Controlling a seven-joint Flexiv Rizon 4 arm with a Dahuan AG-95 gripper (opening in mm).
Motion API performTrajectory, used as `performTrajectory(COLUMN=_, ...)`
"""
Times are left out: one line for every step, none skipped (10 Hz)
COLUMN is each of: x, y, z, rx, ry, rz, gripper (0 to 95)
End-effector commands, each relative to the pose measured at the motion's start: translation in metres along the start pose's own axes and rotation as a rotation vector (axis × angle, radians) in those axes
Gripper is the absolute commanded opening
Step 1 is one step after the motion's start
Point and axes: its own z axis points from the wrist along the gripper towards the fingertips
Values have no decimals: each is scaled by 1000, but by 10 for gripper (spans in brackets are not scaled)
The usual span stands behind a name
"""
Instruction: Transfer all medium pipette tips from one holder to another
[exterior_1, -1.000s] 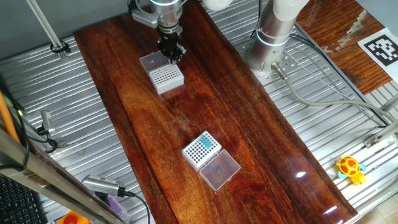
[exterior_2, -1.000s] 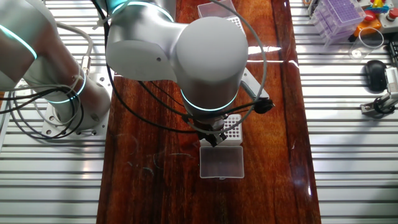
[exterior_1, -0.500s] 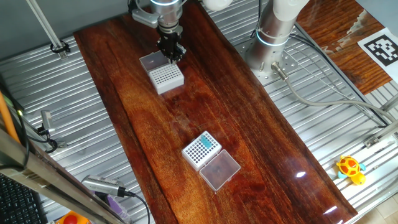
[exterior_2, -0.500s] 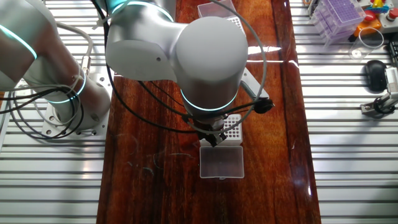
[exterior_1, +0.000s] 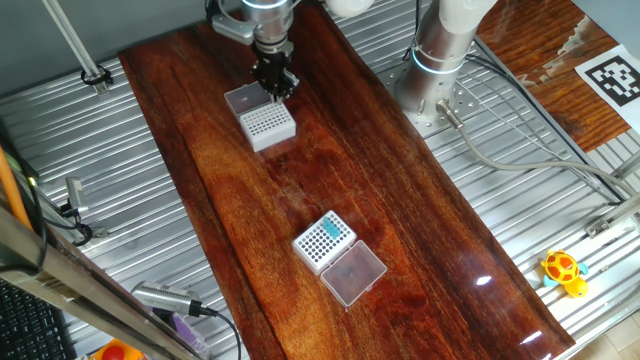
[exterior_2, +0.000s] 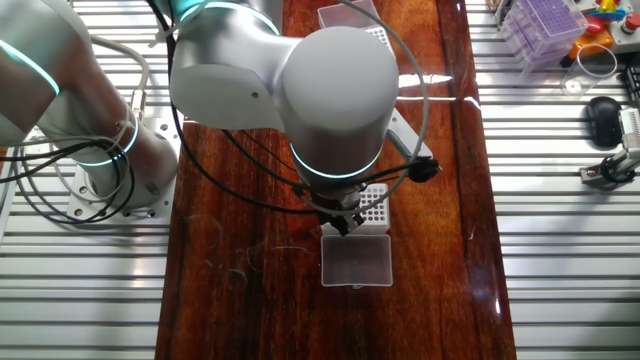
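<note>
Gripper: the gripper hangs from the arm at the far end of the wooden table, low over the seam between the empty rack and its clear lid. Its fingers are small and dark against dark wood, and nearly pinched together; I cannot tell whether a tip is between them.
Hidden in the other fixed view: the arm's large grey wrist covers most of the empty rack; only one corner of its hole grid shows, beside the clear lid. The gripper is almost wholly under the wrist.
Medium pipette tips: the medium pipette tips sit as a teal-blue block in the grid of the near rack, well apart from the gripper. The count is too small to make out.
Near rack lid: a second clear lid lies open, touching the near rack.
Near rack, other fixed view: partly hidden behind the arm; only a sliver of white rack shows, probably this one.
Empty rack holes: all appear dark and bare.
Writing: none readable; a black-and-white square marker lies on a wooden board at the right.
Edge clutter: a yellow toy on the metal slats; a purple tip box partly cropped.
</note>
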Motion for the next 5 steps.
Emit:
performTrajectory(x=-9, y=7, z=-64, rx=-30, ry=36, rz=3, gripper=0)
performTrajectory(x=-9, y=7, z=-64, rx=-30, ry=36, rz=0, gripper=0)
performTrajectory(x=-9, y=8, z=-65, rx=-29, ry=34, rz=-2, gripper=0)
performTrajectory(x=-9, y=8, z=-66, rx=-29, ry=34, rz=-2, gripper=0)
performTrajectory(x=-9, y=8, z=-66, rx=-28, ry=35, rz=-1, gripper=0)
